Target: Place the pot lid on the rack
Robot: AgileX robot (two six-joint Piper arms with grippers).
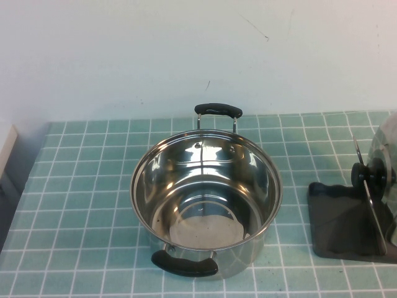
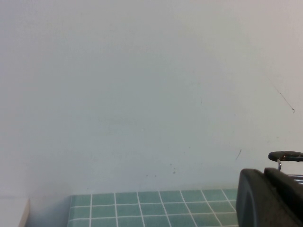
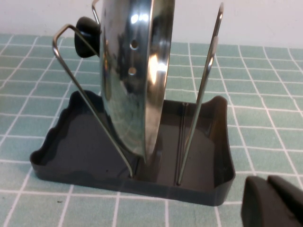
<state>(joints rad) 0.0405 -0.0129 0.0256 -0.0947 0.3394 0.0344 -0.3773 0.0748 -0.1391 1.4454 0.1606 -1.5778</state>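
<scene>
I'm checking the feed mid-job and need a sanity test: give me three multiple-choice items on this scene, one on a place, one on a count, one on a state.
1. Where is the round shiny steel pot lid with the black knob?
A. on the pot
B. standing on edge in the dark grey tray rack
C. flat on the tiles

2. How many black handles show on the deep steel pot?
A. one
B. two
C. three

3. What is the pot's state?
A. uncovered and empty
B. covered
C. tipped over

Answers: 1 B, the right wrist view shows the lid between the rack's wire uprights, its rim in the tray. 2 B, one handle at the far rim, one at the near rim. 3 A, its bare bottom shows from above.

The left gripper and right gripper each show only at a view's edge.
</scene>
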